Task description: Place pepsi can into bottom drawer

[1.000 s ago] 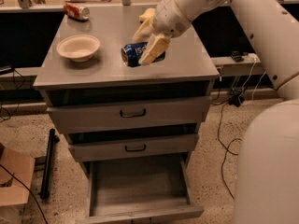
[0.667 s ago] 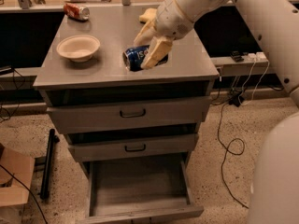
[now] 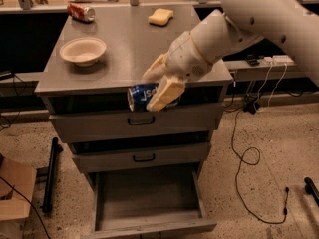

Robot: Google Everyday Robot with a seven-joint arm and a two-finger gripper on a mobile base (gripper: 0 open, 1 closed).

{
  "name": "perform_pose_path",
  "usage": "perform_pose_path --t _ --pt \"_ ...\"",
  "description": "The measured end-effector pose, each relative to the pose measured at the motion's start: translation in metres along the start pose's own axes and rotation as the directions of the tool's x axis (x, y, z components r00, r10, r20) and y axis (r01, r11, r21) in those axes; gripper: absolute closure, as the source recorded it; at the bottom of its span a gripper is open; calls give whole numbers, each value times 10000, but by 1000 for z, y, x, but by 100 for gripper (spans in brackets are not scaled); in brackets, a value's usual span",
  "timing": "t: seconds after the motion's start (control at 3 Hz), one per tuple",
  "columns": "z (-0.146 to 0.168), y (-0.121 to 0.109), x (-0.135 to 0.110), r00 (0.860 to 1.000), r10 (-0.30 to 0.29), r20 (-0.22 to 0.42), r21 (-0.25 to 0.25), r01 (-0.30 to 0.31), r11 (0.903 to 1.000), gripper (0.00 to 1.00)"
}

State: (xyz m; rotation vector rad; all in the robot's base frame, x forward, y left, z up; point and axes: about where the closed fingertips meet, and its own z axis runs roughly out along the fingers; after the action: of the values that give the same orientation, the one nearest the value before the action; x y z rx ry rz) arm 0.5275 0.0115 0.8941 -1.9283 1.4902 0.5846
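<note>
Filling mid-frame: grey cabinet. At bottom centre: bottom drawer, pulled out. At centre: gripper, pinching the pepsi can, held on its side in the air before and a little above the cabinet top. On the cabinet top: bowl at upper left, sponge at top centre, red can beyond the bowl.

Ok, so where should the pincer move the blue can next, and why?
Probably straight down. The pincer grips the pepsi can sideways in the air, past the front edge of the cabinet top, a little above its height. The bottom drawer is open below it, so lowering the can toward that tray looks right before letting go.
</note>
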Motion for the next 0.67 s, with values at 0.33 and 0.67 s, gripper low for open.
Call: perform_pose_path --t 0.33,0.67 --pt "28 41 33 9896 1338 535 22 -1341 9910 100" --pt "88 80 93 9673 2493 477 -225 -2485 9684 100"
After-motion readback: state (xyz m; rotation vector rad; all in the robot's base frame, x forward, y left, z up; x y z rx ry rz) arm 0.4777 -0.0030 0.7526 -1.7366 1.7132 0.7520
